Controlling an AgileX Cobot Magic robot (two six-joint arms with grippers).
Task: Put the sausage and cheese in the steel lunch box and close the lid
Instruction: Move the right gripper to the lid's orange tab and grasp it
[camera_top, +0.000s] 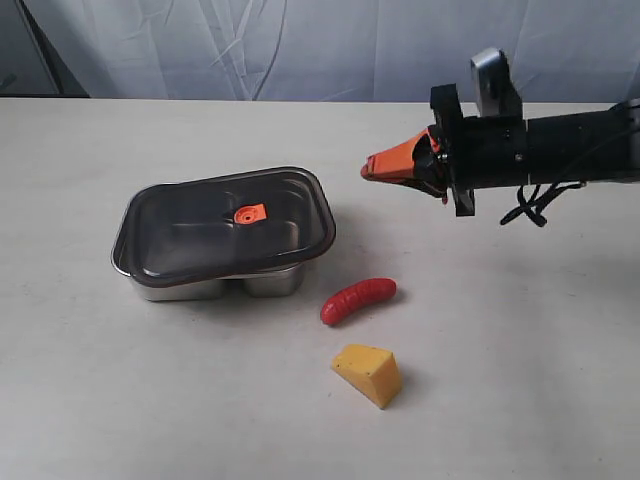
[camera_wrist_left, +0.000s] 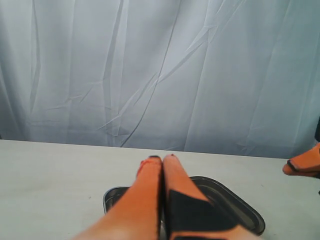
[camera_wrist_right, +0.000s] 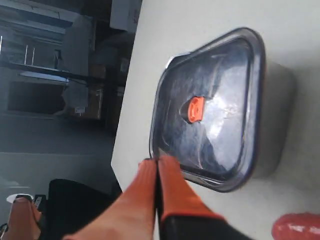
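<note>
The right gripper (camera_top: 372, 170) is in the upper right of the exterior view. Its two orange fingers are pressed together and hold nothing. It points toward the left side of the picture, at the box, but it is well apart from it. The left gripper (camera_wrist_left: 162, 158) shows only in its own wrist view. Its fingers are pressed together too, and they are empty. It sits low in the middle of that picture, with the lid (camera_wrist_left: 227, 199) just behind it.

Left of the middle in the exterior view is the steel lunch box (camera_top: 180, 290). The dark lid (camera_top: 195, 232) lies on top of it, with its orange tab (camera_top: 250, 213) in the middle. The lid looks a little crooked on the box, so I cannot tell if it is pushed down tight.

The red sausage (camera_top: 358, 300) lies on the surface (camera_top: 520, 350) near the lower right corner of the box, not touching it. The yellow cheese (camera_top: 368, 373) sits just below the sausage in the picture, a bit apart from it.

So I think the job has not really begun. No food is in the box yet. The lid most likely has to come off first. Then the sausage goes in, then the cheese, and last the lid goes back on.
</note>
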